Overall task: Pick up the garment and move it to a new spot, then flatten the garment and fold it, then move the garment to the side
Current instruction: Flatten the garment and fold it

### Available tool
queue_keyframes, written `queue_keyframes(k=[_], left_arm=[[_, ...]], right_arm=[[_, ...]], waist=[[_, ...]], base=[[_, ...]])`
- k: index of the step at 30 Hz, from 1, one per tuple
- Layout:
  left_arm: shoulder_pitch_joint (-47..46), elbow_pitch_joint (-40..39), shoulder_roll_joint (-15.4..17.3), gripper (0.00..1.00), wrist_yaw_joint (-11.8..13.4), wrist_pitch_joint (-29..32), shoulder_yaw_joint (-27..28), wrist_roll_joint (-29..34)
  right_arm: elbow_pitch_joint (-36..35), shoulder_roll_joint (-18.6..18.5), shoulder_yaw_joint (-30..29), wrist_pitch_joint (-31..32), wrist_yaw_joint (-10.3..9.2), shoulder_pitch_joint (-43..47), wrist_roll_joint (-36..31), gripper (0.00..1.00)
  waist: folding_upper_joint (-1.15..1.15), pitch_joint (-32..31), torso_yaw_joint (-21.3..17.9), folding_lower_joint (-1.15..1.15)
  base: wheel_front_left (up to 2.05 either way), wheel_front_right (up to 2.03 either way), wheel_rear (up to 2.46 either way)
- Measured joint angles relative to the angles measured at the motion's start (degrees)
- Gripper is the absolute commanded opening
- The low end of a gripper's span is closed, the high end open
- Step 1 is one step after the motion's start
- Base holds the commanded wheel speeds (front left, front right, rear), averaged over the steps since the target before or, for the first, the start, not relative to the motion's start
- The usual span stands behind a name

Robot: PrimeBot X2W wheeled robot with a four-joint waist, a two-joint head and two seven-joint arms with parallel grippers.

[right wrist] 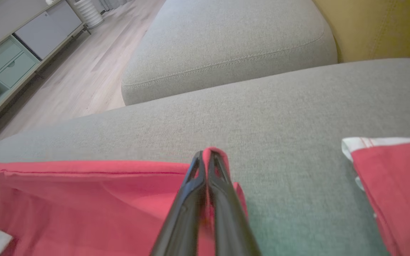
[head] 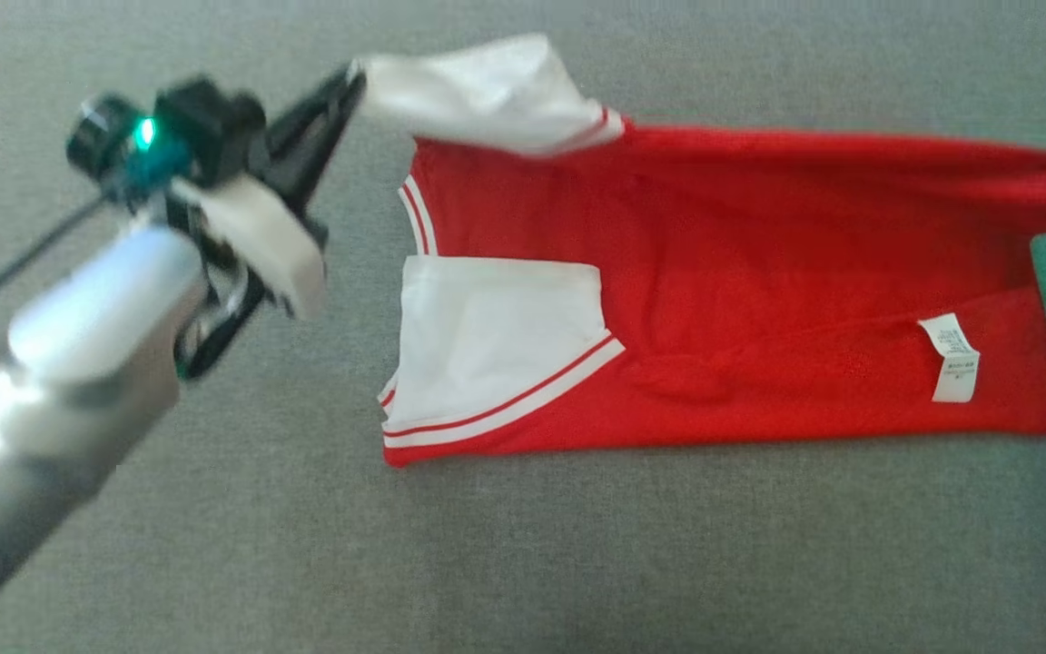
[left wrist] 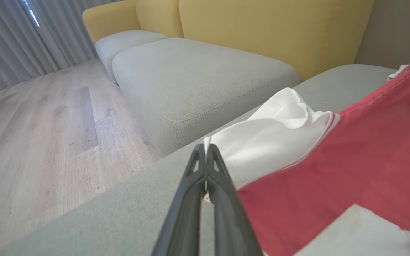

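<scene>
Grey sofa cushion (head: 214, 545) underneath. Red shirt (head: 741, 236) mostly flat on it, middle-right. Left gripper (head: 355, 82) clamped on white sleeve (head: 487, 91), far left corner lifted. Right gripper (right wrist: 206, 156) pinching shirt's red edge far right, probably hem corner. White label (head: 952, 359) near right.

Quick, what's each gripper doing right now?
Left gripper: closed, pinching the white sleeve of the red and white fabric shirt.
Right gripper: closed, pinching the shirt's red edge.
</scene>
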Motion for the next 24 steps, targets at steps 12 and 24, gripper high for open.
queue_keyframes(k=[12, 24], left_arm=[[15.8, -19.7, 8.6, 0.00, 9.5, 0.0, -1.4, -1.9], [24.7, -24.6, 8.7, 1.00, 14.2, -1.7, -1.6, -3.5]], right_arm=[[-3.2, -1.5, 0.1, -3.1, 0.00, 10.0, 0.7, 0.00], [-1.5, -0.6, -1.8, -5.8, 0.00, 16.9, 0.4, 1.00]], waist=[[0.00, -3.1, 1.3, 0.00], [0.00, -3.1, 1.8, 0.01]], base=[[0.00, 0.00, 0.00], [0.00, 0.00, 0.00]])
